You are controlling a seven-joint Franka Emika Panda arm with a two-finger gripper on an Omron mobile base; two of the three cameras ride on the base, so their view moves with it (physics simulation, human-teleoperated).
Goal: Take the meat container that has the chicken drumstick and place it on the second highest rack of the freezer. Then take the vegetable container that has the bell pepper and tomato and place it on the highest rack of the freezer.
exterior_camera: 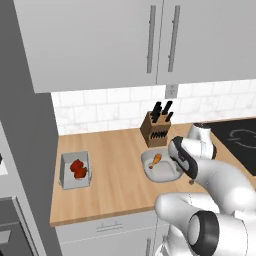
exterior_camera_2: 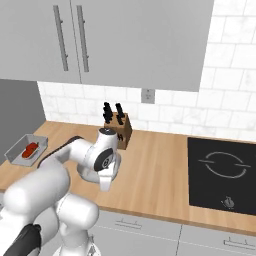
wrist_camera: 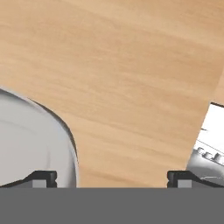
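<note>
- Drumstick lies in a pale grey tray near the middle of the worktop, closer to the front edge than to the wall.
- Gripper hangs over the worktop just beside that tray, its jaws spread wide and holding nothing.
- In the hand view, one fingertip sits over the tray's rounded rim; the other fingertip is over bare wood.
- Two red vegetables sit touching each other in a second tray near the worktop's left end, well apart from the drumstick tray.
- A knife block stands at the back of the worktop against the tiled wall, behind the drumstick tray.
- A black hob is set into the worktop's right end.
- A tall grey cabinet side rises at the worktop's left end; whether it is the freezer I cannot tell.
</note>
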